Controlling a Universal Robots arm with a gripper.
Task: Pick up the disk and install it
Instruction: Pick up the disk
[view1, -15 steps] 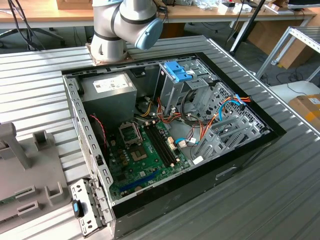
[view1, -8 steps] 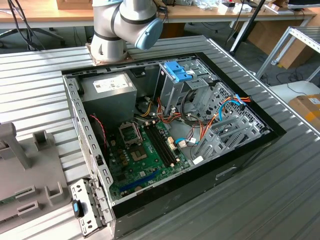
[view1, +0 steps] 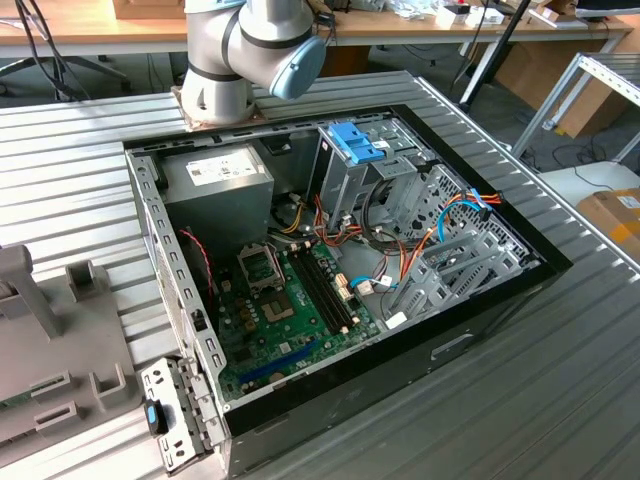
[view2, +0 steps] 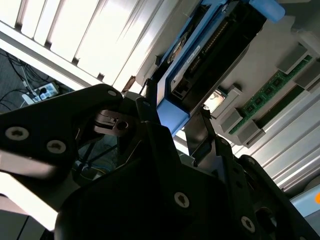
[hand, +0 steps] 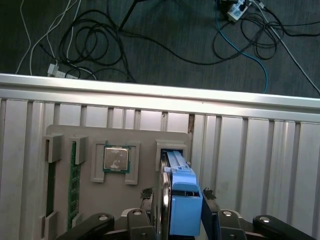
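Disk (hand: 184, 210): blue-framed grey metal hard drive, edge-on in grey plastic holder (hand: 145, 137) — between jaws.
Gripper (hand: 177, 195) jaws: part open.

The arm (view1: 250, 50) is cut off by the exterior view's upper edge, and the grey fixture (view1: 40, 340) runs off that view's left edge. Inside the computer case (view1: 470, 345), the walls of the drive cage (view1: 350, 185) hide whatever sits beneath the blue plastic part (view1: 355, 140). In the first wrist view the picture's edge cuts the disk (hand: 185, 205) and the gripper (hand: 177, 192). In the second wrist view the gripper's dark body hides much of the disk, and whether it clamps the disk cannot be told.
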